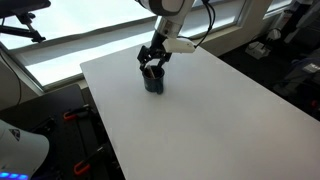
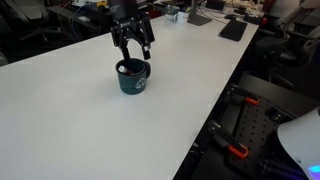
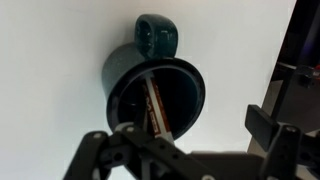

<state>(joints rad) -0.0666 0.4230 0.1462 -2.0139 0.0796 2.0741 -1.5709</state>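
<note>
The dark teal mug (image 2: pixel 132 77) stands upright on the white table (image 2: pixel 80 120), toward its far side in both exterior views. Inside the mug, a thin brownish stick (image 3: pixel 155 108) leans on the wall, as the wrist view shows. The gripper (image 2: pixel 133 52) hangs just above the rim, with its jaws spread wide and holding nothing.
</note>
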